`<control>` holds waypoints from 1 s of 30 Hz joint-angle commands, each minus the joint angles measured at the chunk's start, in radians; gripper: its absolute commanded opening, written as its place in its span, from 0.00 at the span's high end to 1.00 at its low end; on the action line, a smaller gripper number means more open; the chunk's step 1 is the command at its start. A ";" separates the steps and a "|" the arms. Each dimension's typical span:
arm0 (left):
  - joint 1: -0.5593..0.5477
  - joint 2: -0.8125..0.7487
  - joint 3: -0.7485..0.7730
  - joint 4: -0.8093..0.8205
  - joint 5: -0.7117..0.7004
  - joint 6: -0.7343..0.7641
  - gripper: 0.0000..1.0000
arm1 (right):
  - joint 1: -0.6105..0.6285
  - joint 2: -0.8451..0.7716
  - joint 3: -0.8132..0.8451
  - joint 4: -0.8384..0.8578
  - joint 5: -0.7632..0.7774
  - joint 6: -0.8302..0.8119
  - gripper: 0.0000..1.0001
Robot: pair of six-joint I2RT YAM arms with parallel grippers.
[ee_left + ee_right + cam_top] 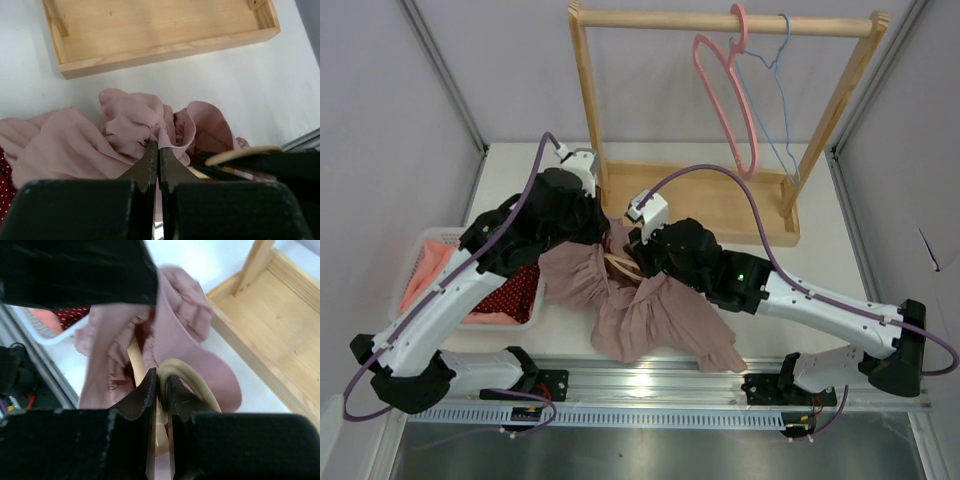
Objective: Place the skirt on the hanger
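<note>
**Two robot arms meet over a pink skirt above a white counter**

From above: a dusty-pink skirt (650,315) is held up above the white counter (840,260), near the front edge and between the two arms. Both arms reach inward and meet over its upper edge. The left tool (608,232) and the right tool (626,262) are mostly hidden under their black housings. A sliver of a pale wooden hanger (618,263) shows among the folds between them. To the left stands a pink and white basket (420,262) with a red dotted garment (515,290) in it, lying inside its right rim. At the back stands a wooden clothes rack (588,100) with a shallow tray base (720,205). A pink hanger (730,100) and a blue wire hanger (775,110) hang from its top rail.

Left wrist camera: the left tool (158,150) is pressed together, pinching a ruffled edge of the skirt (75,145). The rounded end of the wooden hanger (245,151) pokes out at the right. The tray base (150,30) lies beyond on the counter (250,85). A little of the red dotted garment (4,170) shows at the left edge.

Right wrist camera: the right tool (161,385) is nearly closed, its fingers pinching the curved wooden hanger (190,377). The skirt (185,335) is draped over and around the hanger. The basket (55,335) with the red dotted garment (75,315) sits at the left, and the tray base (280,325) is at the right.
</note>
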 commanded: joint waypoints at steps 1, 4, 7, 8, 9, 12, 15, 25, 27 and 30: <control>-0.021 0.032 -0.003 0.009 0.016 0.069 0.92 | -0.002 -0.116 0.054 0.079 -0.067 -0.026 1.00; -0.043 -0.002 -0.043 0.064 0.068 0.144 0.82 | -0.024 -0.139 0.022 0.080 -0.099 -0.020 1.00; -0.046 -0.040 -0.066 0.096 0.114 0.210 0.70 | -0.045 -0.171 -0.011 0.103 -0.142 -0.012 1.00; -0.046 -0.048 -0.071 0.095 0.111 0.230 0.66 | -0.056 -0.178 -0.009 0.105 -0.152 -0.009 1.00; -0.046 -0.069 -0.074 0.104 0.122 0.244 0.64 | -0.067 -0.182 -0.006 0.097 -0.171 -0.009 1.00; -0.046 -0.118 -0.086 0.153 0.183 0.285 0.51 | -0.107 -0.192 -0.022 0.091 -0.221 -0.003 1.00; -0.044 -0.152 -0.088 0.202 0.208 0.317 0.41 | -0.113 -0.181 -0.028 0.067 -0.262 -0.009 1.00; -0.046 -0.158 -0.143 0.198 0.375 0.495 0.29 | -0.236 -0.276 -0.046 -0.007 -0.532 0.012 1.00; -0.046 -0.143 -0.152 0.181 0.407 0.517 0.29 | -0.252 -0.290 -0.043 -0.010 -0.595 0.017 1.00; -0.046 -0.127 -0.172 0.178 0.496 0.535 0.29 | -0.282 -0.310 -0.037 -0.005 -0.655 0.032 1.00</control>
